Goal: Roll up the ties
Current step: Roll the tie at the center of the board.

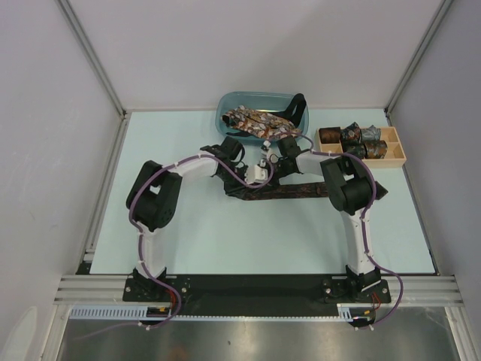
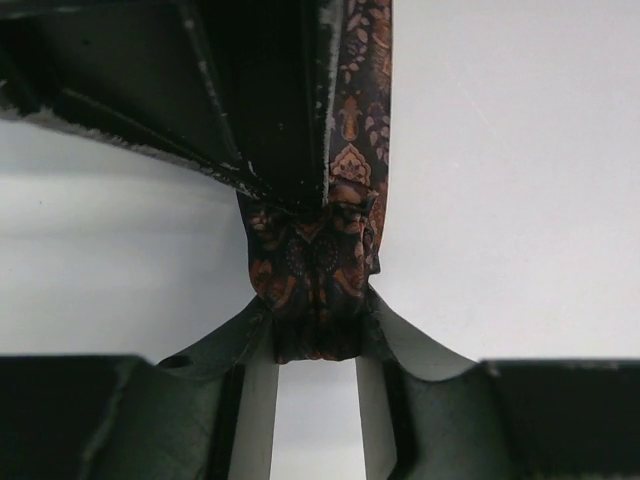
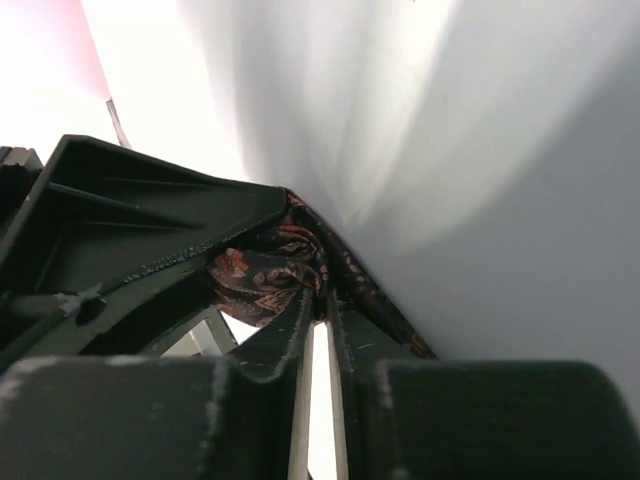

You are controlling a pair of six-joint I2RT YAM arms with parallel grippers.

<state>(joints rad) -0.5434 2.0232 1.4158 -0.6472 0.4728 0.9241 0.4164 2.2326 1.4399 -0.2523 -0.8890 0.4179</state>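
Taking in the whole tabletop (image 1: 225,241), Ana asks, "How far along does the rolling look?"

"Part way, by the look of it," Ben says. "The left arm (image 1: 154,199) and the right arm (image 1: 349,188) reach inward and meet near the middle of the table. Behind them the blue basin (image 1: 224,105) holds a heap of loose ties (image 1: 252,119), so several are not yet rolled. To the right of it, the wooden tray (image 1: 398,156) already carries rolled ties (image 1: 351,135) in some compartments, while others show bare wood."

"And the one being worked?"

"A dark brown tie (image 1: 301,192) lies stretched along the tabletop between the arms, most of its length flat. Only its end is doubled over into a small bunch where the two arms meet, so this roll looks barely begun. After it comes the heap in the basin."

"What about the jaws?"

"The left jaws pinch that doubled end from both sides. The right jaws stand almost pressed together, a thin slit between them, with patterned cloth bunched against their tips. Whether they actually grip it cannot be told from here."
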